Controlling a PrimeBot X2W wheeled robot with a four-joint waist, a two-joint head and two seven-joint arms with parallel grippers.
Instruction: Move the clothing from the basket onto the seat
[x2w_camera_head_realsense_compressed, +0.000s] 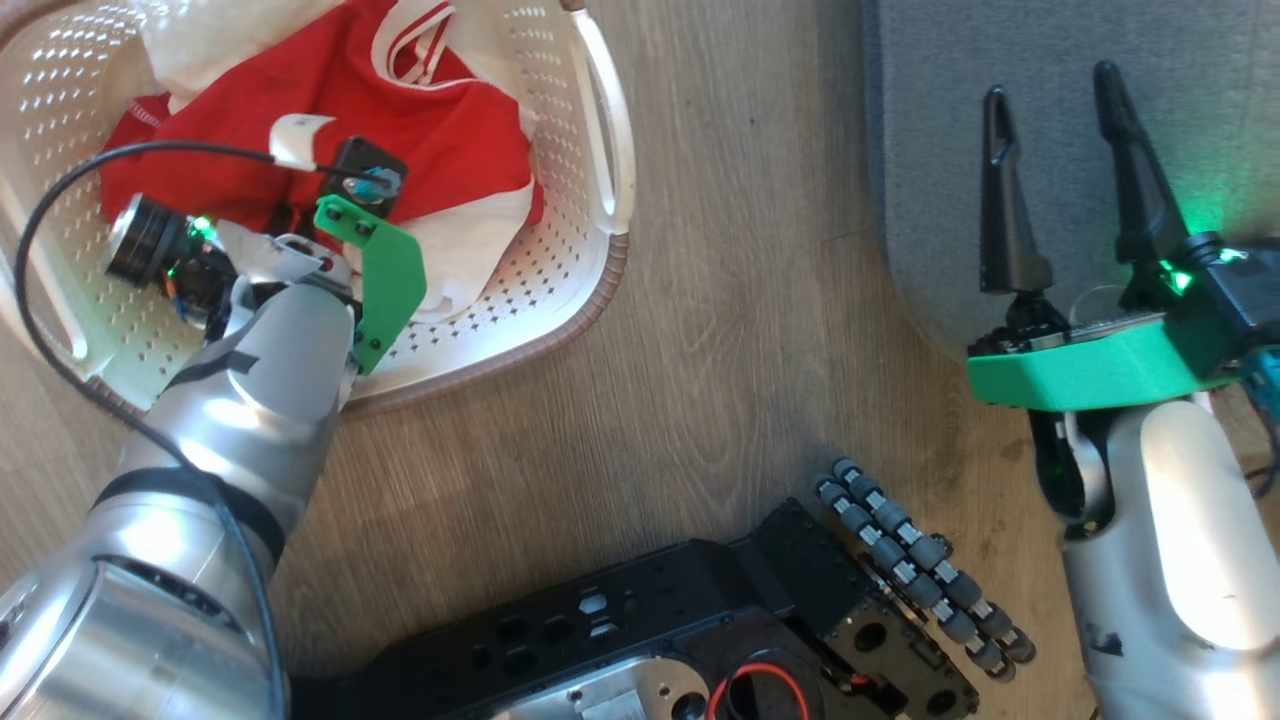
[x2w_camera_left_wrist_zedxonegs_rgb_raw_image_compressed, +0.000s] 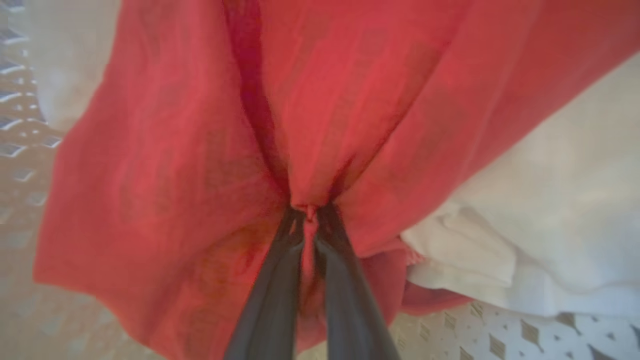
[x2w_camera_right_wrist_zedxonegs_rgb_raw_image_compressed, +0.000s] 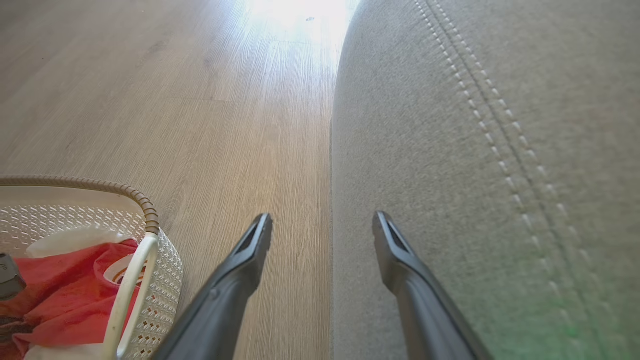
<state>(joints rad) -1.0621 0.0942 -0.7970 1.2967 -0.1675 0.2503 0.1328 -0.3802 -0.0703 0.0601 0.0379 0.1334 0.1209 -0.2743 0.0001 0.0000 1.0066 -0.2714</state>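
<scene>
Soft red clothing (x2w_camera_left_wrist_zedxonegs_rgb_raw_image_compressed: 175, 165) lies crumpled in the perforated cream basket (x2w_camera_head_realsense_compressed: 560, 270), the left hand (x2w_camera_left_wrist_zedxonegs_rgb_raw_image_compressed: 310, 215) clenched on a fold. The right hand (x2w_camera_head_realsense_compressed: 1050, 85), released, hangs over the rounded corner of the grey fabric seat (x2w_camera_head_realsense_compressed: 930, 150); bare wood floor (x2w_camera_head_realsense_compressed: 740, 250) lies between.

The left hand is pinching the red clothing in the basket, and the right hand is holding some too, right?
Not quite. The right hand holds nothing: the right wrist view shows its fingers apart and empty at the edge of the seat. The left hand does pinch the red clothing in the basket.
</scene>
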